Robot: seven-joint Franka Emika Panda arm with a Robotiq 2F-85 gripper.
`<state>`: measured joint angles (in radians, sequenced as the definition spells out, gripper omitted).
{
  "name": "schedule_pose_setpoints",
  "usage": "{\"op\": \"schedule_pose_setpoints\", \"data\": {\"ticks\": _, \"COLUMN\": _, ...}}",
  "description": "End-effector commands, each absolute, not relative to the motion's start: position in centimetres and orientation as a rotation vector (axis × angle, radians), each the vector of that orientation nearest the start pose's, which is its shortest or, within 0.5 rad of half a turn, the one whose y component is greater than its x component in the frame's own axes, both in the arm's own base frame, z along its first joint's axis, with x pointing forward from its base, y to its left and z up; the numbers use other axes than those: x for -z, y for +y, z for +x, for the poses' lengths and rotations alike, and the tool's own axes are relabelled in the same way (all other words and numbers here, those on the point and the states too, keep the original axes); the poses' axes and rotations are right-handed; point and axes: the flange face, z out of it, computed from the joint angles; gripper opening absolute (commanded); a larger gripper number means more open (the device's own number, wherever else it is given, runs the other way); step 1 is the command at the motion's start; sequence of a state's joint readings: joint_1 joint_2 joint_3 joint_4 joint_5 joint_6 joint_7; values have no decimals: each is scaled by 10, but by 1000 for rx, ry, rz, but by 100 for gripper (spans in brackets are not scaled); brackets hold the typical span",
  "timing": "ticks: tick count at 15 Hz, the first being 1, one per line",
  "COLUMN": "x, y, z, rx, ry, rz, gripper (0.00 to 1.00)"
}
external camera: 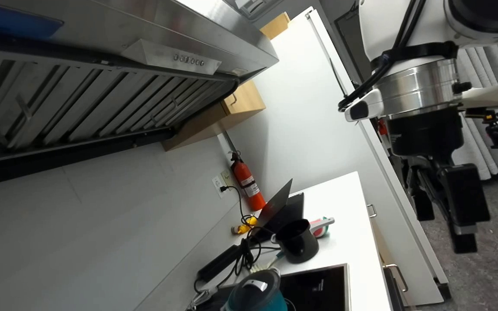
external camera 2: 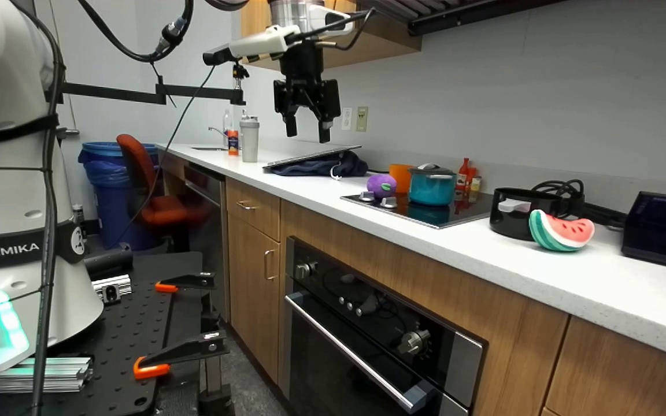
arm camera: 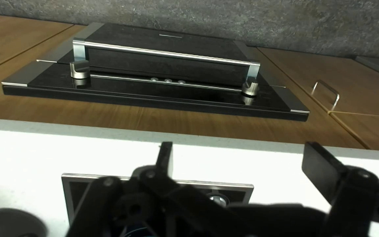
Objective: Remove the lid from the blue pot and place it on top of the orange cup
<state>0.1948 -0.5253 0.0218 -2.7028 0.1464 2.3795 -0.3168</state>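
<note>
The lid (external camera 2: 432, 170) sits on the blue pot (external camera 2: 431, 189), which stands on the cooktop (external camera 2: 465, 211) set into the bench (external camera 2: 541, 267); the step in hand is probably the approach. In an exterior view the jaws hang spread with nothing between them, well apart from the pot, which lies towards their 4 o'clock. The orange cup (external camera 2: 400, 175) shows at about the pot's 9 o'clock, partly hidden. Next, I judge, the jaws must centre over the lid handle (external camera: 255, 284), descend straddling it, then pinch and lift straight.

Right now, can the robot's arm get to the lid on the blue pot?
Probably yes: the open pincer hangs higher up, and nothing lies on the lid. It would likely need to come closer first.
</note>
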Motion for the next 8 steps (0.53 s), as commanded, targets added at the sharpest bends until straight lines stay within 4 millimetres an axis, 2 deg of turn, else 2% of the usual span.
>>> {"op": "schedule_pose_setpoints", "data": {"ticks": 1, "x": -410, "y": 84, "z": 374, "rx": 314, "ry": -656, "rz": -2964, "gripper": 100}}
{"op": "schedule_pose_setpoints", "data": {"ticks": 5, "x": -408, "y": 82, "z": 379, "rx": 354, "ry": -645, "rz": -2964, "gripper": 100}}
{"op": "schedule_pose_setpoints", "data": {"ticks": 8, "x": -407, "y": 85, "z": 397, "rx": 464, "ry": -635, "rz": -2946, "gripper": 100}}
